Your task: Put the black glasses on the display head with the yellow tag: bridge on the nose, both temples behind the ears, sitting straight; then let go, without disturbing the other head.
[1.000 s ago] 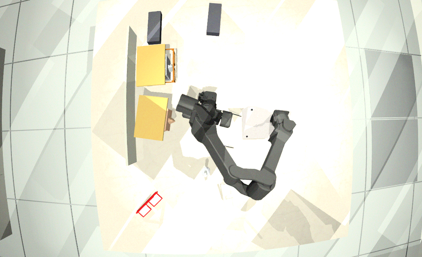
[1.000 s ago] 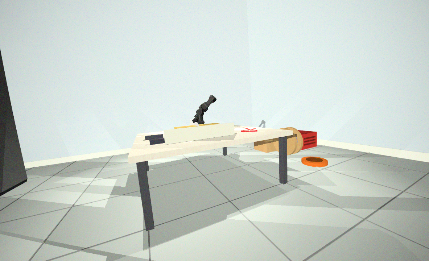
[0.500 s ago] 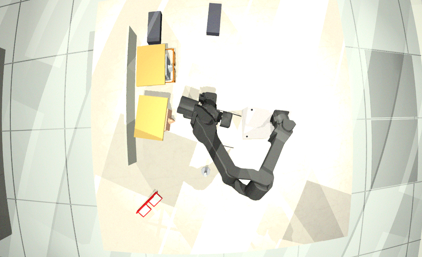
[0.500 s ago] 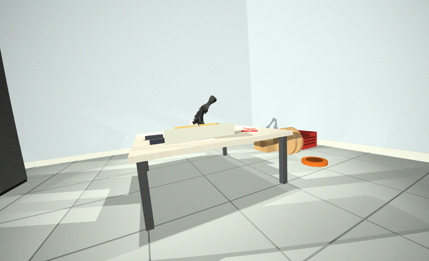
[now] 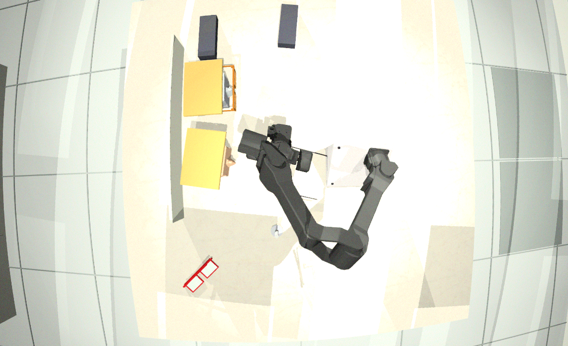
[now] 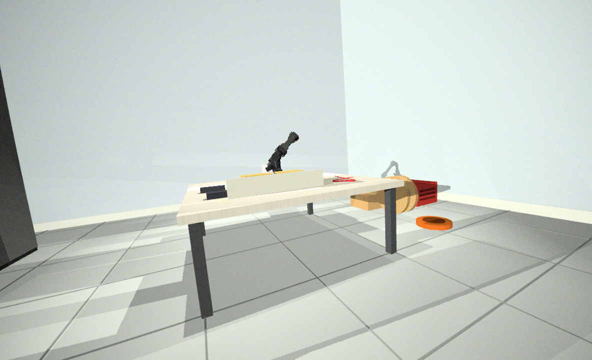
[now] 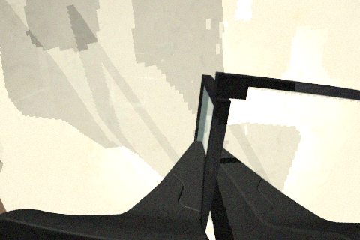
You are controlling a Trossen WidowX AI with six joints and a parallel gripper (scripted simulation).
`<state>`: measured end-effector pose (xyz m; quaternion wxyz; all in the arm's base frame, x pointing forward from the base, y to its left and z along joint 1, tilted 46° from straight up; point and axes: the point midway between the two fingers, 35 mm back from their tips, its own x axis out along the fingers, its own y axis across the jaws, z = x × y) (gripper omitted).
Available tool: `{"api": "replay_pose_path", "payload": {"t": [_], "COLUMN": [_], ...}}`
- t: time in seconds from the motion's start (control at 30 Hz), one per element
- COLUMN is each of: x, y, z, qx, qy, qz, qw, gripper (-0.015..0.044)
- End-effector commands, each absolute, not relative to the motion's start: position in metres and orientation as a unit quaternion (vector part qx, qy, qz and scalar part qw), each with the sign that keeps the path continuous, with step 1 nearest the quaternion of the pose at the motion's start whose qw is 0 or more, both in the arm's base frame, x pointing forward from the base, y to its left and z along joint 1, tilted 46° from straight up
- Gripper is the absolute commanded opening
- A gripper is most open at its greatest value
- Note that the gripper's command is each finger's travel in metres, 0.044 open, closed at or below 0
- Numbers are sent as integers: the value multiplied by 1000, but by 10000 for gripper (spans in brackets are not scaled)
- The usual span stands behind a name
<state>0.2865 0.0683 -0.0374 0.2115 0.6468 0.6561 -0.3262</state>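
Note:
My gripper (image 7: 203, 150) is shut on the front frame of the black glasses (image 7: 221, 120) (image 5: 313, 152). In the wrist view, one lens stands beside the left finger and a temple runs off to the right. In the top view, the arm hides the fingers and the glasses' front; both thin temples show partly. A tan display head (image 5: 226, 161) shows its nose beyond the lower yellow roof, left of the gripper. A grey display head (image 5: 226, 96) wears orange glasses (image 5: 234, 88) under the upper roof. No yellow tag can be made out on either head.
Yellow roofs (image 5: 202, 158) (image 5: 202, 87) cover most of both heads. A pale upright panel (image 5: 177, 129) (image 6: 273, 184) stands behind them. Dark blocks (image 5: 207, 36) (image 5: 287, 25) lie farther up. Red glasses (image 5: 197, 271) (image 6: 343, 179) lie lower left. A white block (image 5: 345, 172) stands right of the gripper.

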Motion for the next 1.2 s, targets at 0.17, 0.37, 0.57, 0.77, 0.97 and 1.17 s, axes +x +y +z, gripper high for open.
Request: {"api": "replay_pose_path", "payload": {"t": [0.17, 0.37, 0.57, 0.77, 0.97, 1.17], "x": [293, 296, 296, 293, 282, 270], "y": [43, 13, -6, -17, -42, -65], "z": [-15, 12, 29, 26, 20, 15], "qx": [646, 646, 646, 664, 697, 717], "qy": [655, 655, 656, 635, 577, 512], "qz": [-330, -331, -330, -359, -420, -470], "qw": [211, 209, 206, 166, 64, -43], "gripper": [0, 0, 0, 0, 0, 0]}}
